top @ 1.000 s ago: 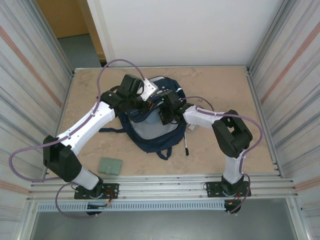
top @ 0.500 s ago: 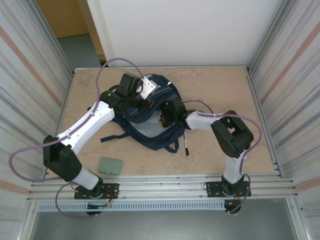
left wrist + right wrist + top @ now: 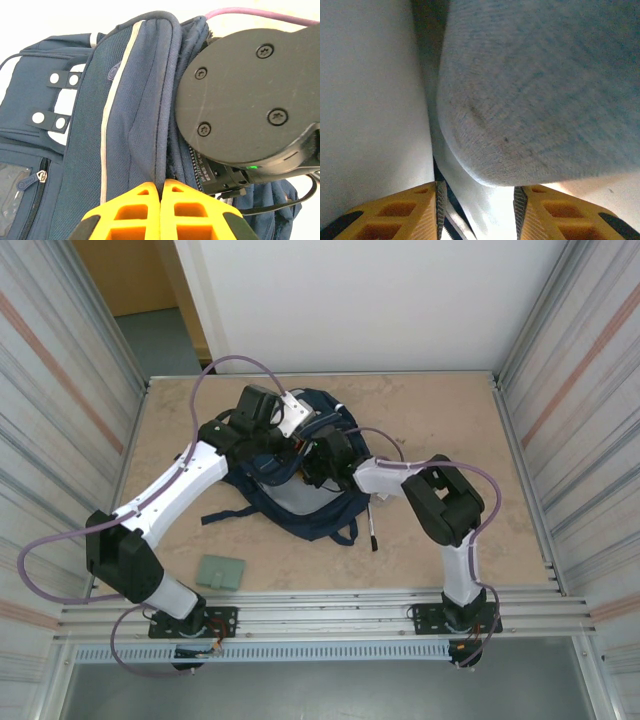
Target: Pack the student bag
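Note:
The student bag [image 3: 318, 525], large and navy blue, lies mid-table with its mouth held up. My left gripper [image 3: 297, 442] is shut on the piped rim of the bag [image 3: 125, 125]; in the left wrist view its yellow fingertips [image 3: 161, 186] pinch that seam. My right gripper [image 3: 308, 472] reaches into the bag's mouth. In the right wrist view its jaws [image 3: 477, 210] stand apart with nothing between them. A grey-blue pencil case [image 3: 540, 90] lies just ahead of the tips against pale lining.
A small green wallet [image 3: 221, 571] lies near the front edge, beside the left arm's base. A dark pen [image 3: 372, 530] rests on the table right of the bag. The right arm's black wrist [image 3: 250, 95] presses close against the bag's rim. Striped curtains hang on both sides.
The left gripper has pulled the bag's rim up and back, bunching the bag. The right arm has swung left and pushed deeper into the mouth.

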Motion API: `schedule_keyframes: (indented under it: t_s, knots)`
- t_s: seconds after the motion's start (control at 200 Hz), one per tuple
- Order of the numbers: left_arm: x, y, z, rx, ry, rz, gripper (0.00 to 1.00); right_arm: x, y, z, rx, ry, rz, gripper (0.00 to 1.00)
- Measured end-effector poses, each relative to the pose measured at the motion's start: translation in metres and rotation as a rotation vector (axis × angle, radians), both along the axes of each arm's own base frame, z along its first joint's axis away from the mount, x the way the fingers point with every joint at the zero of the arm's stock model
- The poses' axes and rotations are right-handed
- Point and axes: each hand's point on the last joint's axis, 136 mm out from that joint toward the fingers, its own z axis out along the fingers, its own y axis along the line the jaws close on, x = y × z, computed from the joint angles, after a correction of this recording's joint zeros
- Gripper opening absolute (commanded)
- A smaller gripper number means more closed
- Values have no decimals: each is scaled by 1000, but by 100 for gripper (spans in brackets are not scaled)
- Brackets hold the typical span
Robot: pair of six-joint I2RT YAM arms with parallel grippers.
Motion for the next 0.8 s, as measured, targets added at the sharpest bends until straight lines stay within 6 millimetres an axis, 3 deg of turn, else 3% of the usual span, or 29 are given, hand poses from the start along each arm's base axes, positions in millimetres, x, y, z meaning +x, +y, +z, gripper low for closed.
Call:
schedule_keyframes:
  t_s: [0.371,0.501,0.797]
  knots:
    - [18,16,4,18,-44,70,0,43,30,7,10,-202,130,28]
    - [18,16,3,23,-46,63,0,47,21,5,-30,-259,206,25]
    - [18,22,6,11,-42,57,0,67,-28,-6,-192,-320,268,22]
